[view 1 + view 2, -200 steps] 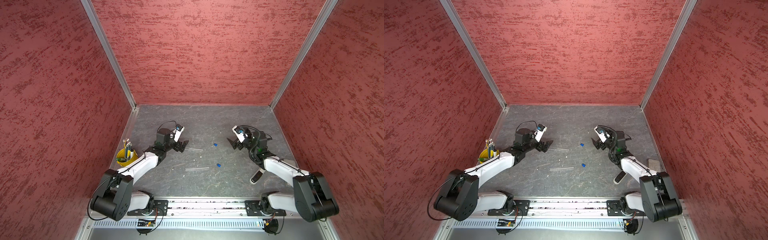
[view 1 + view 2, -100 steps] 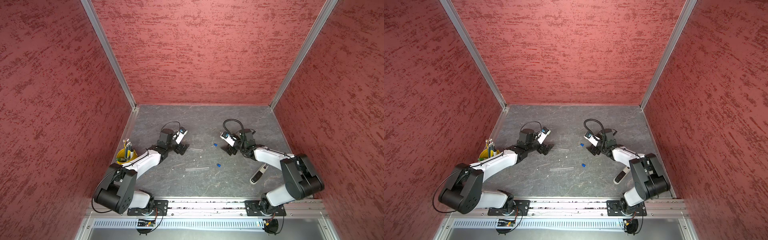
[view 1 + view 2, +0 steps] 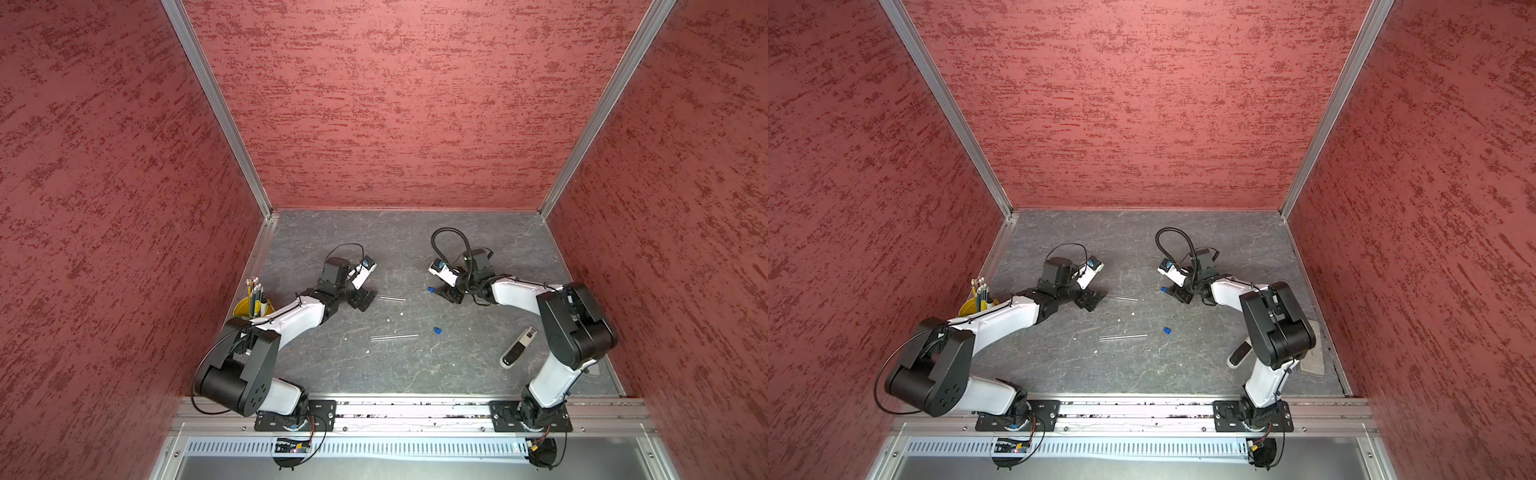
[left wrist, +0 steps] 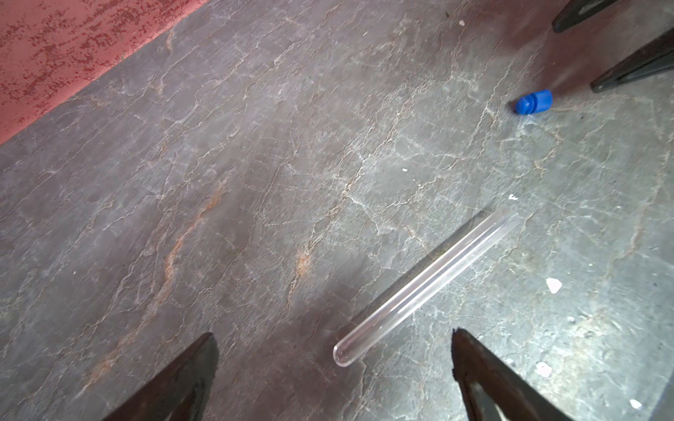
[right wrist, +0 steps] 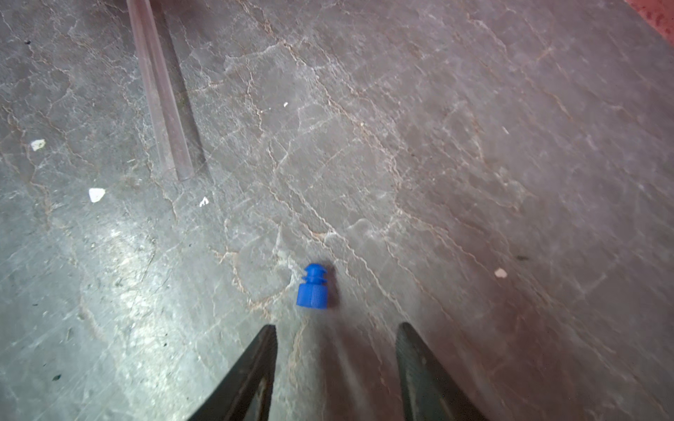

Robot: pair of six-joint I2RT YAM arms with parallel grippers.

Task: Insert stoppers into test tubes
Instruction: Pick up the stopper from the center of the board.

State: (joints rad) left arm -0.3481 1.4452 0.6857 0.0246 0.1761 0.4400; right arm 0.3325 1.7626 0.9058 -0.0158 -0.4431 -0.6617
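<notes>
At the near edge: an aluminium rail (image 3: 407, 409) carries both arm bases and fronts a grey, veined, stone-look worktop (image 3: 415, 374) dotted with white specks (image 3: 402, 313).

Near band:
- Black-and-white remote-like device (image 3: 518, 352), lying flat beside the right arm.
- Near test tube (image 3: 394, 336), clear, lying flat mid-worktop, unstoppered.
- Near stopper (image 3: 436, 330), blue, loose close to the tube end on the right arm's side, not touching it.

Left edge: a yellow cup (image 3: 249, 308) of pencils stands upright by the side wall.

Middle band:
- Left fingers (image 4: 178, 390), spread wide, low over the worktop, gripping nothing.
- Far test tube (image 4: 426, 288), lying flat. In the left wrist view its rounded end sits between the fingertips, untouched.
- Right fingers (image 5: 255, 375), partly apart, nothing between them.
- Far stopper (image 5: 312, 288), blue, on its side on the worktop just ahead of those tips, apart from both tubes.

Far band: the worktop runs to the back wall.

Enclosure: three red walls (image 3: 395, 104) with a mottled texture, joined by aluminium corner posts (image 3: 216, 108).
</notes>
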